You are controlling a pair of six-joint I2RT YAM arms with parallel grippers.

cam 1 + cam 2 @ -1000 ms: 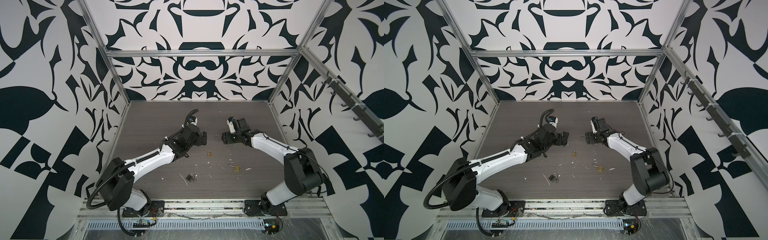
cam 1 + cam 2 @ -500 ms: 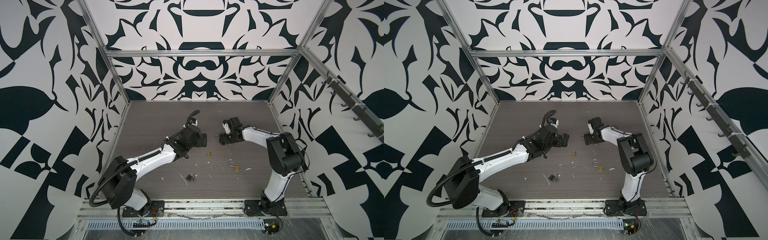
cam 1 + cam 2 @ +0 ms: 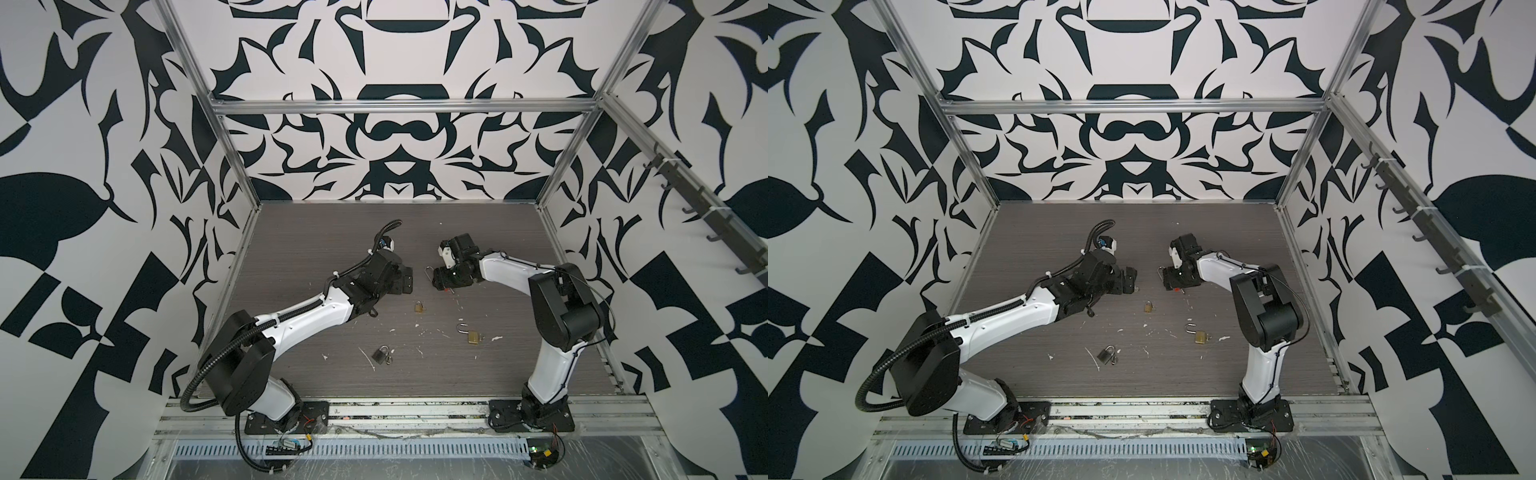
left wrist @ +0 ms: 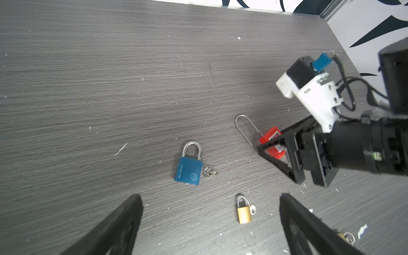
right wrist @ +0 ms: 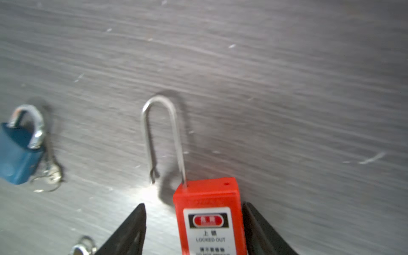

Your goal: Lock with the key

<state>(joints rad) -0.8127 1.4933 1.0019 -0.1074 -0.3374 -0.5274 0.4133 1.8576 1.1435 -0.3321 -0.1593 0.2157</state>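
Right hand – low, astride red padlock

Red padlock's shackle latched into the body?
No: in the right wrist view the shackle of the red padlock has its free end out beside the body, not seated in it.

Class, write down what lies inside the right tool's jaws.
A red padlock, shackle swung open, on the table. Its bottom end is covered by the right tool.

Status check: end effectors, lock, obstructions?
Left end effector open, empty. Right end effector open, straddling red padlock; shackle unlatched. Blue padlock nearby, apart; nothing blocking.
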